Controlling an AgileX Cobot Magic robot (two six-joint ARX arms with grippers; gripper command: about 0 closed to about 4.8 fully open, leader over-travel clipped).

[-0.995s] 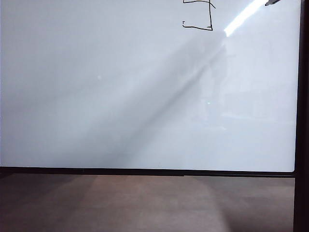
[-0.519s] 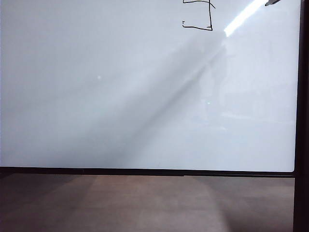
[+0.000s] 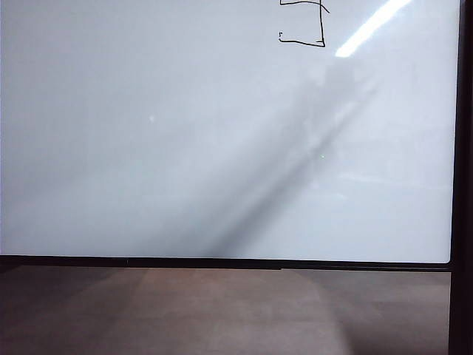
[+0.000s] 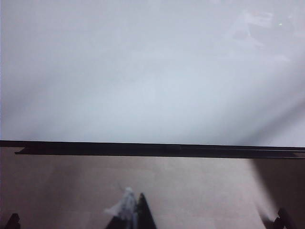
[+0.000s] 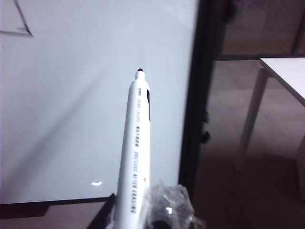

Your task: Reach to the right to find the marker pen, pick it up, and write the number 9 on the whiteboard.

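Right hand (image 5: 143,224) apparently gripping marker pen (image 5: 137,152).

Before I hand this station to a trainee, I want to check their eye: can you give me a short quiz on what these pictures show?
1. True or false: the marker pen has its tip on the whiteboard.
2. In the exterior view, the number 9 sits: A) at the top edge, right of the middle; B) lower left; C) dead centre.
3. Which gripper carries the pen?

Key:
1. False: in the right wrist view the tip stands clear of the board.
2. A.
3. The right gripper, closed on the pen; the left gripper holds nothing visible.
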